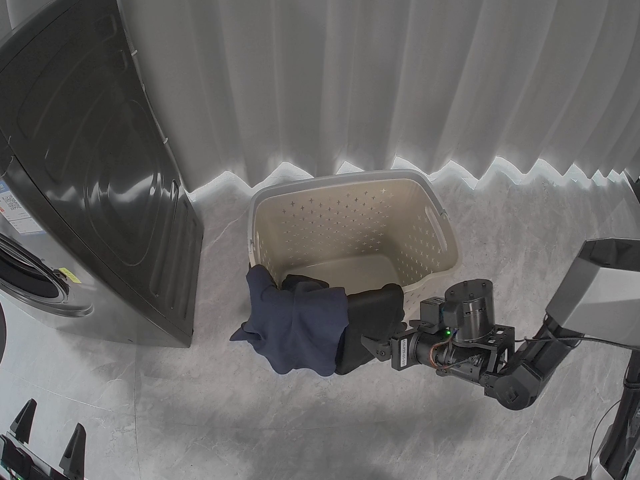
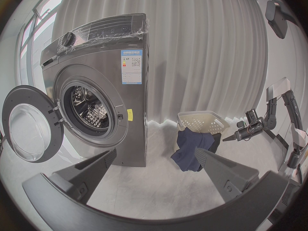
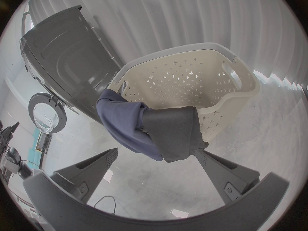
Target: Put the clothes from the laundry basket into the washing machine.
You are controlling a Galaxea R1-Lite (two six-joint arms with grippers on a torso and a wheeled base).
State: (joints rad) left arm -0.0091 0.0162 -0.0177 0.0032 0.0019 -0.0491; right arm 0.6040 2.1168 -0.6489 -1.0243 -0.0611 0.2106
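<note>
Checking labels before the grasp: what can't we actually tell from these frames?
Head view: the blue garment and dark garment over the basket rim hide the inside corner behind them.
Left wrist view: the drum floor is hidden by the door ring.
Head view: the washer front is cut off at the left edge.
Head view: right gripper, open jaws; touching the dark garment or just short, unclear.

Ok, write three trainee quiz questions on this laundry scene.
1. True or false: the grey metal washing machine has its round glass door standing open.
2. A navy blue cloth and a dark grey cloth hang over the rim of the beige perforated plastic basket. Nearer the machine: A navy, B grey?
3. Fill in: the right gripper is ___.
Key: 1 true; 2 A; 3 open.
</note>
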